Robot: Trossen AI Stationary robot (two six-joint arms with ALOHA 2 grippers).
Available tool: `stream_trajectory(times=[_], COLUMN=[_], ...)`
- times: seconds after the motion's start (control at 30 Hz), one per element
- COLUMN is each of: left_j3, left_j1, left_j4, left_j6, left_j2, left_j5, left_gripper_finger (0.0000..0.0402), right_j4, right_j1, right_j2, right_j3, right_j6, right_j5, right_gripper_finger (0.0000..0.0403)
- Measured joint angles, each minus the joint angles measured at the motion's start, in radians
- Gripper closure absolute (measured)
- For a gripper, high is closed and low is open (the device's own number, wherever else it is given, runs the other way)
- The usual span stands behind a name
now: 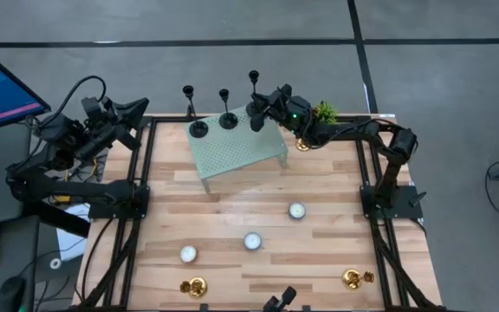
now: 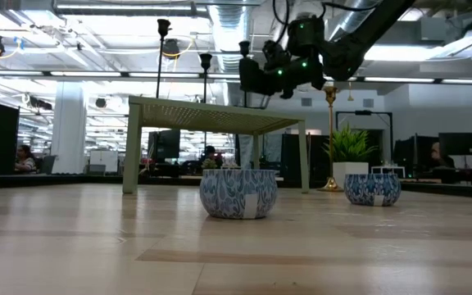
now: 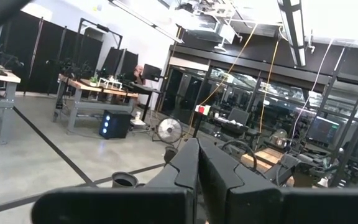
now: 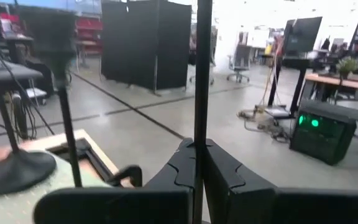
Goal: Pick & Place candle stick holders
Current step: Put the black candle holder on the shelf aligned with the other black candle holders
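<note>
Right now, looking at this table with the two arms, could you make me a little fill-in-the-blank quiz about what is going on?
1. The right gripper has its fingers shut on the stem of a ____ candle stick holder.
2. Counting that one, ____ black holders are on the green perforated stand.
3. The three white tealight candles lie on the ____ tabletop.
4. The left gripper waits at the table's far-left ____.

Missing words: black; three; wooden; corner
</note>
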Motion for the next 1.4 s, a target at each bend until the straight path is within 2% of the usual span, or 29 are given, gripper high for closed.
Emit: stream_trajectory(times=[1.4], left_j3=[0.0], left_j1=[0.0], left_j4=[0.025], left_j6=[0.002], left_j2=[0.001], left_j5=[0.0], left_gripper_finger=[0.0392], right_j4=[-0.01], right_j1=[-0.016], right_j2=[0.003], right_j3=[-0.001], right_j6=[0.027], right_j5=[-0.06], right_gripper_finger=[0.0399])
